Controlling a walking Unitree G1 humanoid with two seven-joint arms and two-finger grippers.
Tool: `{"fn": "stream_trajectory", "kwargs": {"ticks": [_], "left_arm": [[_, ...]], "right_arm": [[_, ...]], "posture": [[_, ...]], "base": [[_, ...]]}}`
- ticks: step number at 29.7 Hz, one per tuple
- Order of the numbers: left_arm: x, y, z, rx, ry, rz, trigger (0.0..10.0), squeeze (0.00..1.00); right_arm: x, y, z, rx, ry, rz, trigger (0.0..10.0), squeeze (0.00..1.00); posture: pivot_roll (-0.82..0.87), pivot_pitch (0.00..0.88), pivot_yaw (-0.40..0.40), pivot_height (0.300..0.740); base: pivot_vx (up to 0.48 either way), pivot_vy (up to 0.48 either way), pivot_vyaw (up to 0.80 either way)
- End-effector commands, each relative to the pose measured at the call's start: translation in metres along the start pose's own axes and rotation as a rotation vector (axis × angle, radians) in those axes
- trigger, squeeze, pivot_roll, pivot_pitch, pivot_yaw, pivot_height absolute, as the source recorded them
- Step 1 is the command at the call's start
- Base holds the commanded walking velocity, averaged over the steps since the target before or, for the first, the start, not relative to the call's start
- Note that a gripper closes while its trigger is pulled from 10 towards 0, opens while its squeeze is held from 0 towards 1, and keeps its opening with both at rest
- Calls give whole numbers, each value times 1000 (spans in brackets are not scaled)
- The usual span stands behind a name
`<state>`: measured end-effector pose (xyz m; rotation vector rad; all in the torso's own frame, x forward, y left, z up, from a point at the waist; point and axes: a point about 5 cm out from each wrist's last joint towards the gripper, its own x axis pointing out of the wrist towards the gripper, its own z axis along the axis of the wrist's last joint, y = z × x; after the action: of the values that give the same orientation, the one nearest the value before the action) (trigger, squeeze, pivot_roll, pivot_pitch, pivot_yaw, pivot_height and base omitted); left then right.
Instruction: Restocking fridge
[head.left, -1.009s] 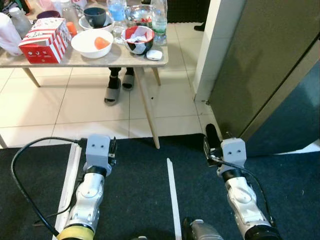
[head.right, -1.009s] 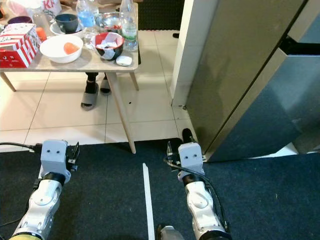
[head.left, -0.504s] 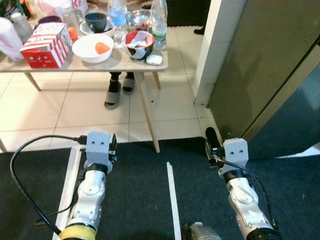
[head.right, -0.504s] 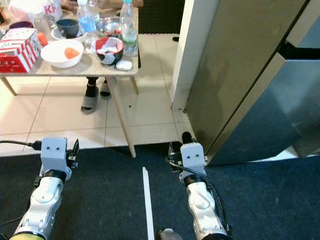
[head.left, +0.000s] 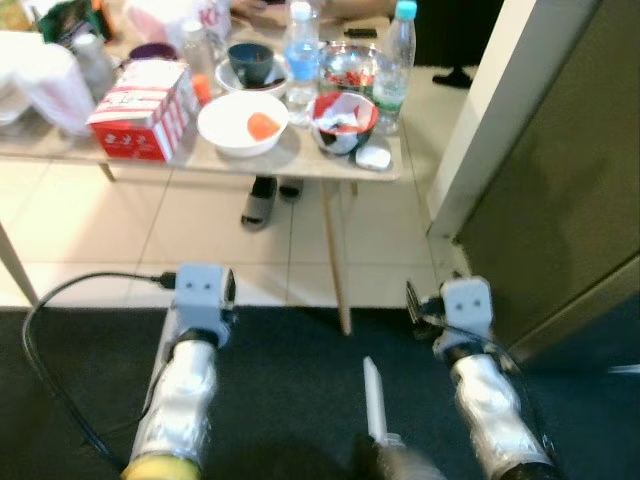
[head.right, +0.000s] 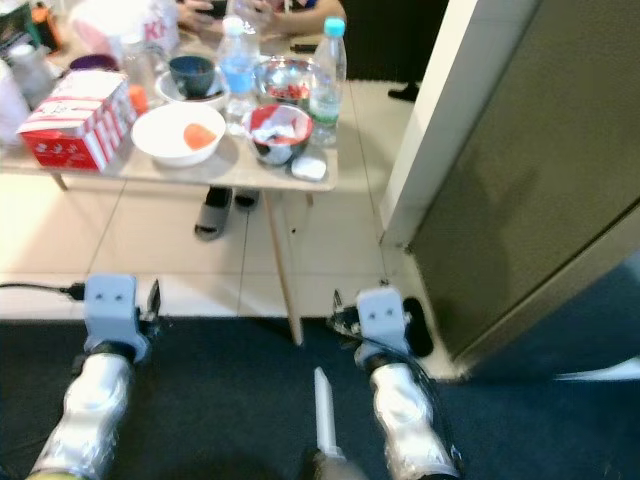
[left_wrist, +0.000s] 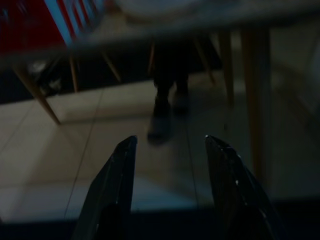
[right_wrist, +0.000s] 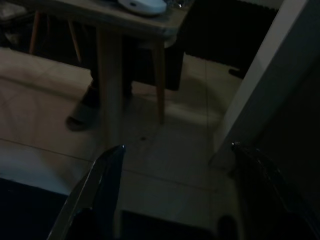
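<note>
Grey fridge (head.right: 540, 190) stands upright at right; left tool (left_wrist: 170, 187), right tool (right_wrist: 182, 192) (both empty) parted.

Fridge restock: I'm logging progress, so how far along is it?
Nothing looks done. The fridge door is shut, and the bottles and bowls sit on the table. Nothing is in hand: the left tool and right tool hang open over the floor. Fetching, opening and loading all remain.
</note>
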<state>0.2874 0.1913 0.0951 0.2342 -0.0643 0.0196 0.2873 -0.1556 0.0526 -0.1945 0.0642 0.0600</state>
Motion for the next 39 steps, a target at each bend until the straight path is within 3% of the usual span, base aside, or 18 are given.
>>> {"fn": "stream_trajectory", "kwargs": {"ticks": [1,3,6,7,9,10,11,14,20,24,25,27,31,36,39], "left_arm": [[-9,-1,-7,44,23,-37,10000,0],[-9,-3,-5,59,9,-56,10000,0],[-12,-12,6,108,-51,-137,10000,0],[-12,-12,6,108,-51,-137,10000,0],[-17,-18,15,148,-101,-197,10000,0],[-17,-18,15,148,-101,-197,10000,0],[-23,-25,22,184,-143,-259,10000,0],[-27,-29,22,201,-153,-287,10000,0],[-60,-42,-4,227,-68,-407,10000,0],[-63,-43,-7,223,-54,-410,10000,0],[-66,-43,-10,210,-30,-402,10000,0],[-61,-41,-9,183,-18,-371,10000,0],[-46,-31,1,198,-39,-340,10000,0],[-13,-6,22,318,-82,-364,10000,0],[-3,4,28,368,-80,-379,10000,0]], "right_arm": [[-2,-12,-6,-3,29,-85,10000,0],[-2,-19,-5,-9,27,-131,10000,0],[-1,-64,-8,17,79,-402,10000,0],[-1,-64,-8,17,79,-402,10000,0],[-7,-90,-19,5,162,-524,10000,0],[-7,-90,-19,5,162,-524,10000,0],[-16,-103,-33,-4,241,-578,10000,0],[-20,-105,-41,-5,287,-583,10000,0],[-61,-86,-97,-21,538,-517,10000,0],[-65,-83,-102,-22,556,-511,10000,0],[-80,-74,-115,-25,613,-486,10000,0],[-90,-70,-123,-30,642,-476,10000,0],[-89,-71,-123,-31,634,-476,10000,0],[-74,-72,-111,-27,548,-455,10000,0],[-68,-72,-106,-25,513,-451,10000,0]], "posture": [[-41,147,-19,727],[-40,147,-19,727],[-39,146,-18,727],[-39,146,-18,727],[-39,146,-17,727],[-39,146,-17,727],[-37,146,-17,727],[-37,146,-17,727],[-30,144,-16,727],[-30,144,-16,727],[-29,141,-14,727],[-29,139,-13,727],[-32,136,-11,727],[-31,137,-7,727],[-33,137,-2,727]], "base": [[394,0,0],[394,0,0],[375,0,0],[368,0,0],[337,0,0],[322,0,0],[247,0,0],[82,0,0],[0,0,0],[0,0,0],[0,0,0],[0,0,0],[0,0,0],[0,0,0],[0,0,0]]}}
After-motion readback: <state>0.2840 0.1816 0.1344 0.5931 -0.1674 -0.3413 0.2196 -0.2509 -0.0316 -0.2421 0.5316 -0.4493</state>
